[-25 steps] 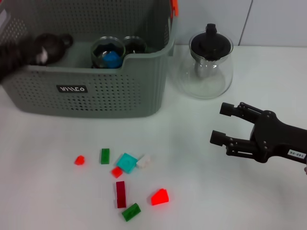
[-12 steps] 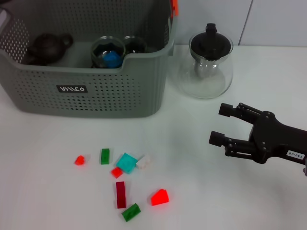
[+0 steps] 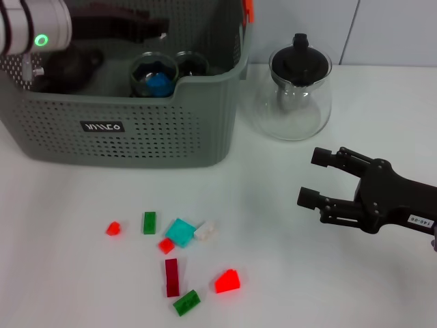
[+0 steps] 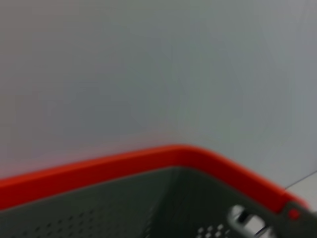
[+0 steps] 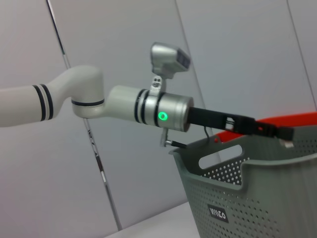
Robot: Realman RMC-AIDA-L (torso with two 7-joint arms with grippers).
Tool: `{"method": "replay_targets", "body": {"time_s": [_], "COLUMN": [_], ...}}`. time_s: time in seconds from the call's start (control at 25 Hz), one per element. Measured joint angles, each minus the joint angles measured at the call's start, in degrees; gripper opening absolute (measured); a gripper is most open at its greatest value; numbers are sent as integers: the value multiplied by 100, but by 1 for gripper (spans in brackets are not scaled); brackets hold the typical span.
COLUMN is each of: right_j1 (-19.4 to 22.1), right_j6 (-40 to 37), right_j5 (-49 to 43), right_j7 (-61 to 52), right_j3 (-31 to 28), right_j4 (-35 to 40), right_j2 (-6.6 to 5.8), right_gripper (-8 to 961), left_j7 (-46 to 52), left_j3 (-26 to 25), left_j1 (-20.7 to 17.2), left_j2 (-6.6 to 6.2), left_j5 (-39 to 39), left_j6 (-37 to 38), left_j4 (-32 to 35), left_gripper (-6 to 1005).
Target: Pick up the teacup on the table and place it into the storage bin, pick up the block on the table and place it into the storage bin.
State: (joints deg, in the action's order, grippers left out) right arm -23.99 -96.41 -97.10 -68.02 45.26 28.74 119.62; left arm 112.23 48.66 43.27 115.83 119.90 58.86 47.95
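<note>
Storage bin (image 3: 136, 130) holds two cups; several blocks (image 3: 179, 232) remain on the worktop (image 3: 68, 273). Left gripper (image 3: 147, 26), fingers unclear, hovers over the bin; right gripper (image 3: 315, 178) waits spread apart.

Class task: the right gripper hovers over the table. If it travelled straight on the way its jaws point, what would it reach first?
The right gripper, jaws open, points toward the robot's left. Ahead is bare table; farther on, probably the storage bin, though its height is unclear.
</note>
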Motion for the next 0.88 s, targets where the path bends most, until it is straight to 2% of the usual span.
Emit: {"method": "replay_targets", "body": {"time_s": [0.24,0.52,0.72,0.84,0.88], "right_j1": [27,50,53,48,43], "right_j6": [0,1,0,3,10], "right_j5": [-16,-5,13,19,19], "right_j7": [10,34,39,42,44], "right_j3": [0,0,0,0,-1], "right_j4": [0,0,0,0,0], "right_j2": [0,0,0,0,-1], "right_gripper": [944,944,944,944,944], "left_j7": [329,356,182,-408,-724], "left_j3": [209,83,-77,-621,-909], "left_j1": [58,-118,-605,-1026,-1198], "left_j2": [113,224,250,325,338], "left_j5": [464,110,-1112,-2502,-3005], "left_j6": [-452,-404,-130,444,915], "left_j4": [-28,340,713,679,547], "left_gripper": [415,448,483,498,497]}}
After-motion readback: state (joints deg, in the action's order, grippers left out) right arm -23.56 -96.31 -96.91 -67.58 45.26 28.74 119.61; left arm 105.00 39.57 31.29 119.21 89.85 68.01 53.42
